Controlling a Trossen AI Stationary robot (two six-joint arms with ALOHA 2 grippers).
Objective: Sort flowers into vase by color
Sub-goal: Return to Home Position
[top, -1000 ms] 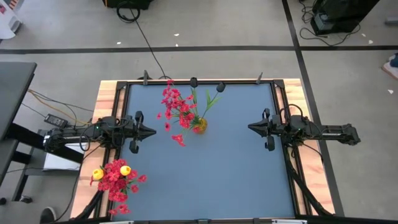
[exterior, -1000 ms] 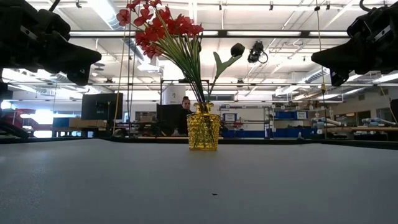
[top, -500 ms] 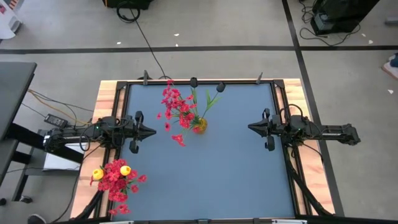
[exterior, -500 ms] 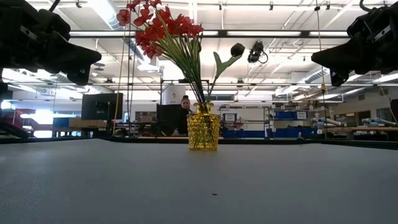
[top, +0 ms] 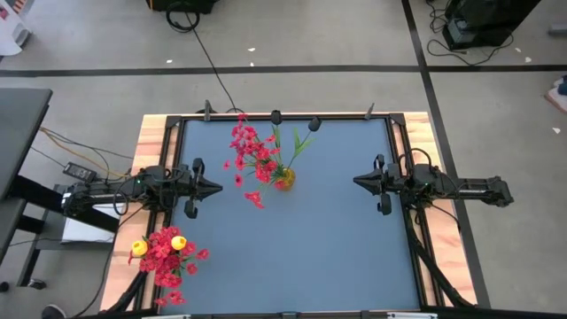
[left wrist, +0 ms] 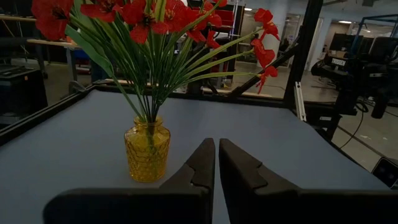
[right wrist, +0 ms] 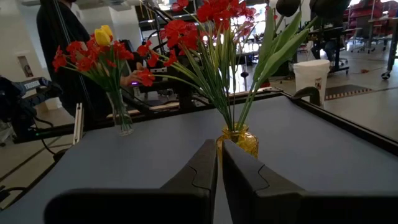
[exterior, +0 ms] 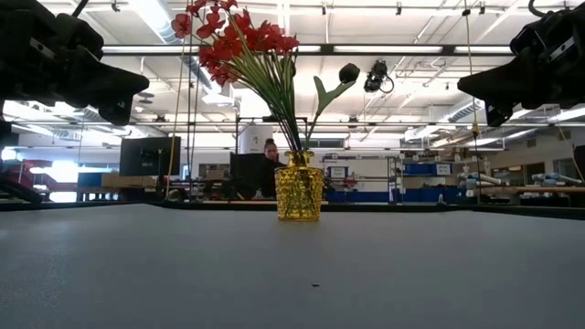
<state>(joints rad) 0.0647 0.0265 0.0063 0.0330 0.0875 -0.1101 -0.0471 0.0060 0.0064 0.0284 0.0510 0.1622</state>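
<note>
Red flowers (top: 252,155) and two dark buds (top: 313,124) stand in a yellow vase (top: 283,179) on the table (top: 310,248), nearer its far side. Other red blooms (top: 159,259) with two yellow tulips (top: 178,242) fill a clear vase (right wrist: 121,115) at the left edge. The left gripper (top: 215,187) hangs by that edge and the right gripper (top: 358,181) opposite, both with fingers pressed together.

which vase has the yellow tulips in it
The clear vase at the corner beside the left arm: yellow tulips stand among its red flowers. The amber vase in the middle holds only red blossoms and two dark buds.
</note>
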